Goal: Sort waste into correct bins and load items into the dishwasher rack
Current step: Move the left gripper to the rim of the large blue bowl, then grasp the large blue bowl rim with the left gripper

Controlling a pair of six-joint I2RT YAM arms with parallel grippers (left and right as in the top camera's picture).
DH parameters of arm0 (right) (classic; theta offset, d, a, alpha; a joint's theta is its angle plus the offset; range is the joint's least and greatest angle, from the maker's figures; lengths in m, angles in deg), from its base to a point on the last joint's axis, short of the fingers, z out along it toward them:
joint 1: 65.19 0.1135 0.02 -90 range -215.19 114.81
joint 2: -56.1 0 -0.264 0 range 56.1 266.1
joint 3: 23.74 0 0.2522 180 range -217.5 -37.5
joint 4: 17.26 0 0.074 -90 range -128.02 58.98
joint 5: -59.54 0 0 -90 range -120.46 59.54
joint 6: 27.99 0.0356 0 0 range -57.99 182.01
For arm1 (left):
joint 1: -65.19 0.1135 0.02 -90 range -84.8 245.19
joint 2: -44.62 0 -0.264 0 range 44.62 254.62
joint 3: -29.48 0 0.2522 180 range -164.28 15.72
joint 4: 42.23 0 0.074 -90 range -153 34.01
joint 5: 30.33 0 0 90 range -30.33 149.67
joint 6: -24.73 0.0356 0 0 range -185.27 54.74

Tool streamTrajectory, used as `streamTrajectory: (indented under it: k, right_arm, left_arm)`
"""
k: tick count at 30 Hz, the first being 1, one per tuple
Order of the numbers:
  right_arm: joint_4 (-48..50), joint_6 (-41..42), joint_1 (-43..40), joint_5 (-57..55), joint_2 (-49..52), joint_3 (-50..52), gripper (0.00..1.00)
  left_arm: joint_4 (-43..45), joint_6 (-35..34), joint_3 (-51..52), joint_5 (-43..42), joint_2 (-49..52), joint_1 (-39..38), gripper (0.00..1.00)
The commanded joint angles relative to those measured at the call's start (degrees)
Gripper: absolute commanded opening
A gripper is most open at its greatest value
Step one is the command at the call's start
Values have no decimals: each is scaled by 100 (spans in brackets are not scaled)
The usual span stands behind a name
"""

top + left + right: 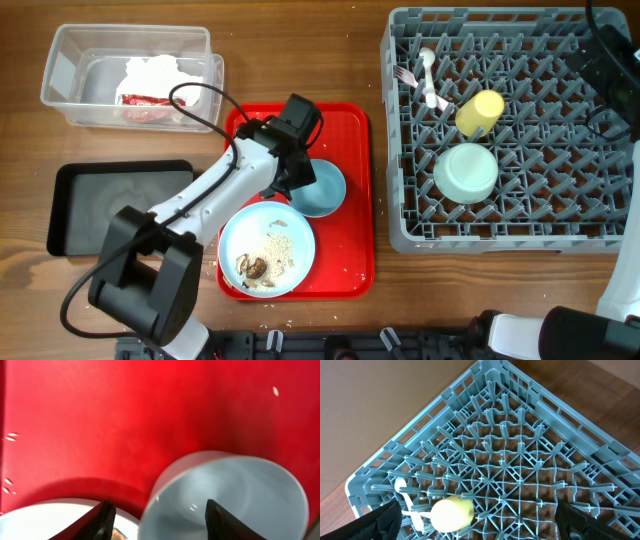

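Wooden table (pixel 300 60), mid-sort: the small light blue bowl (pixel 322 188) is seen upright on the flat red serving tray (pixel 350 125), touching the large light blue plate (pixel 232 235). The bowl's near wall is straddled by the left gripper (pixel 162 519), with one of its fingers (pixel 104 520) outside and the other inside. The jaws are parted about halfway and nothing has been clamped yet. Picking up this bowl for the dishwasher rack (pixel 560 215) is judged to be the step in hand; a firm pinch on the rim and a level lift would be called for next. On the plate, white rice-like crumbs (pixel 278 248) and brown food bits (pixel 252 266) are left to be cleared. The crumpled white paper napkin (pixel 155 72) and red-and-white wrapper (pixel 145 102) are held in the clear tub (pixel 65 80); nothing can be made out in the black tray (pixel 110 210). Already racked are the white plastic fork (pixel 404 74), spoon (pixel 427 70), small yellow cup (pixel 480 112) and mint green bowl (pixel 466 172). The right gripper (pixel 480 522) is held over the rack, spread wide and empty.
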Motion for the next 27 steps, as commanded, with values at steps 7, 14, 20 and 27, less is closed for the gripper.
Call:
streamTrajectory:
  k: [7, 14, 20, 27]
  right_arm:
    - [17, 83, 2, -101, 44, 2, 100]
    - [17, 85, 2, -101, 44, 2, 100]
    - [17, 83, 2, -101, 44, 2, 100]
    - [17, 85, 2, -101, 44, 2, 100]
  left_arm:
    - [-1462, -826, -162, -474, -918, 162, 4]
    - [-1078, -1279, 35, -992, -903, -955, 4]
    - [-721, -1860, 81, -879, -461, -1572, 4]
    - [-741, -2011, 81, -680, 59, -1622, 4]
